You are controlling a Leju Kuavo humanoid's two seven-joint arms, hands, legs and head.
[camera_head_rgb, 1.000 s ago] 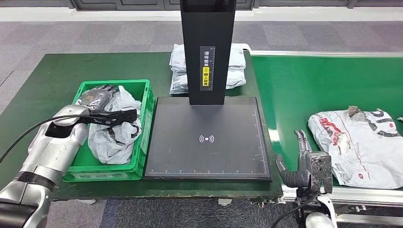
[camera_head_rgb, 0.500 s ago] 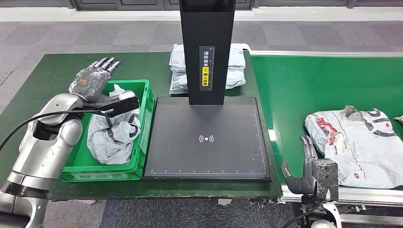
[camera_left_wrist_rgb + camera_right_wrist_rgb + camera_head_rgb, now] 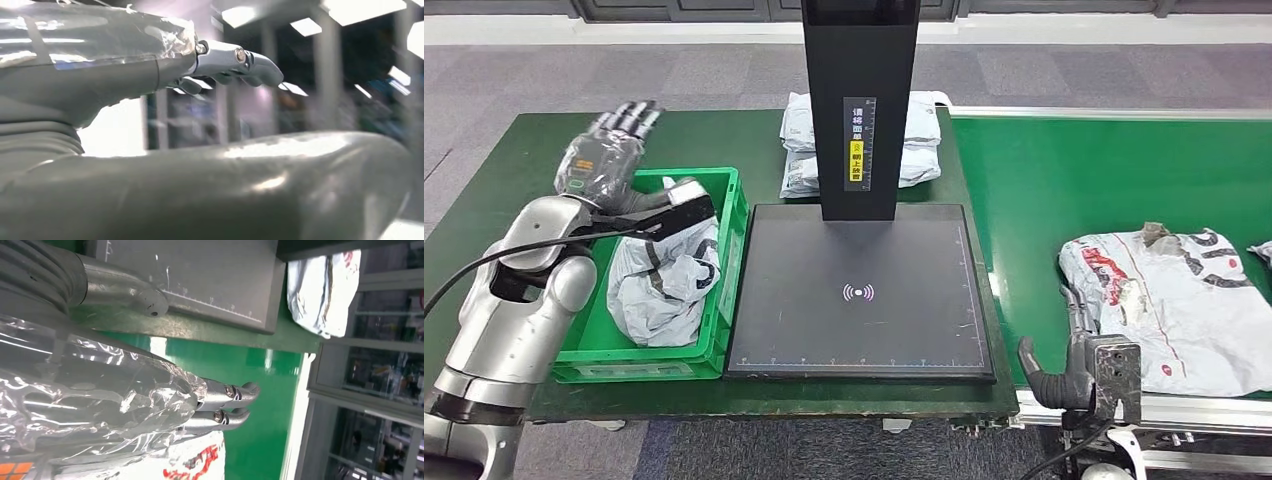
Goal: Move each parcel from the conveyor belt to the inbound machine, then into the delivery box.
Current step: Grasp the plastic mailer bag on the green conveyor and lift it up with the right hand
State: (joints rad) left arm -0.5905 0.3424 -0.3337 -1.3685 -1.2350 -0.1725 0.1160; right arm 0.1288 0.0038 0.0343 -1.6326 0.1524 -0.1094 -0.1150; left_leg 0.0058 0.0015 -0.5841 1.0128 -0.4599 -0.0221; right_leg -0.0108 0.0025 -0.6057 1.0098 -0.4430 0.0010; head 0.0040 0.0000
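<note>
I see the left hand (image 3: 602,160) raised above the far left corner of the green delivery box (image 3: 725,300), fingers spread and empty. A grey parcel (image 3: 662,285) lies inside that box. The right hand (image 3: 1079,350) hangs at the conveyor belt (image 3: 1044,190) edge, fingers loosely extended, just beside a white parcel (image 3: 1184,300), holding nothing.

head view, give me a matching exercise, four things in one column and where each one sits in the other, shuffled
Things:
1. grey-white parcel
2. red-printed parcel
3. left hand
4. stacked parcels

Places:
a. behind the black scanner post
b. on the conveyor belt
c. raised above the green crate's far left corner
d. inside the green crate

Pairs: 1-d, 2-b, 3-c, 4-a
</note>
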